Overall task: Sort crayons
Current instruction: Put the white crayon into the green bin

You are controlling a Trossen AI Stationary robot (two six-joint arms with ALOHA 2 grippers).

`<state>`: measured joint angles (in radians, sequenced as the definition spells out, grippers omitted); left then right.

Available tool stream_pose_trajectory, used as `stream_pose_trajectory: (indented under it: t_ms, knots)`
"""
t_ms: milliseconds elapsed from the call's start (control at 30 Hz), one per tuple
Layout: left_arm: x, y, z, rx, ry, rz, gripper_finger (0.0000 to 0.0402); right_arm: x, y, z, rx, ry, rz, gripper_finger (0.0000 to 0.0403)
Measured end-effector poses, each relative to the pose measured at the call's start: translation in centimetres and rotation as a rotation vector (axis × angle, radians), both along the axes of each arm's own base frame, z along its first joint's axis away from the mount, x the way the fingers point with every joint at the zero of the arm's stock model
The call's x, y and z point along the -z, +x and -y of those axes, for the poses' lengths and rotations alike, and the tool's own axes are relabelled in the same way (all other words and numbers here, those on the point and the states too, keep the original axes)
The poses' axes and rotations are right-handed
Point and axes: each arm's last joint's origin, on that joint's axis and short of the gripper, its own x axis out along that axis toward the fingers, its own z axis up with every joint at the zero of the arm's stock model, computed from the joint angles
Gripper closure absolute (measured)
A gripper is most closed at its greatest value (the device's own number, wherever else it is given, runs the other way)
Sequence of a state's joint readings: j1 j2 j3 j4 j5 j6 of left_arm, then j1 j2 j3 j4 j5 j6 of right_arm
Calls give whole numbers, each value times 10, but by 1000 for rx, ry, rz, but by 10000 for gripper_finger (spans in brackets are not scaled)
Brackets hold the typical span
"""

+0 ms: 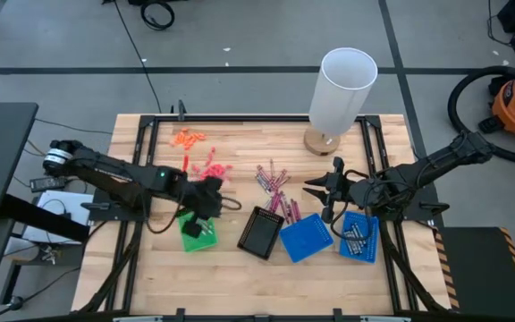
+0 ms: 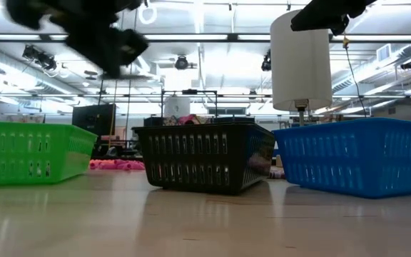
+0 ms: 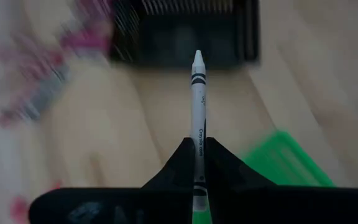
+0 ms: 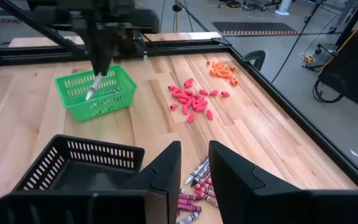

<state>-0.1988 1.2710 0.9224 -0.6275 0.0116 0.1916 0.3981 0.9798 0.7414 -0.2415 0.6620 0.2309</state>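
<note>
Crayons [image 1: 274, 186] lie in a loose pile of pink-magenta and grey-silver sticks on the wooden table [image 1: 240, 268], just behind the black tray [image 1: 261, 233] and the nearer blue tray [image 1: 306, 238]. We work from the front row of trays back. At the front of the table we find four small plastic trays in a row: a green tray [image 1: 198, 238] on the left, the black one, then the two blue ones, the farther blue tray [image 1: 359, 238] on the right holding several grey sticks.

We note the left gripper [image 1: 206, 202] above the green tray, its fingers clamped on a single grey crayon [image 3: 197, 112], which juts forward past the fingertips with its tip clear. In the right wrist view that same stick hangs over the green tray.

The right gripper [image 1: 326, 193] sits above the table between the crayon pile and the farther blue tray. Its fingers [image 4: 166, 168] stand apart with nothing between them.

Farther back, we record a scatter of coral-red bits [image 1: 208, 170] near the left gripper, and behind those a small heap of orange bits [image 1: 187, 138]. At the rear edge stands a white cylinder [image 1: 341, 89] on a round wooden base.
</note>
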Motion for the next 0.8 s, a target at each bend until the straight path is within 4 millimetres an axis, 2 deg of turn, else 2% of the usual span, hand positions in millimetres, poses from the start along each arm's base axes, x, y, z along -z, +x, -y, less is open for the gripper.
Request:
stream_pose_trajectory:
  t_ms: [333,533,800]
  knots:
    - [11,-32,24,-1,97,-253,386,0,0,0,3,1,2,311]
    - [21,-35,33,28,195,-322,386,0,0,0,3,1,3,311]
    - [40,-34,45,167,289,-439,385,0,0,0,2,3,1,311]
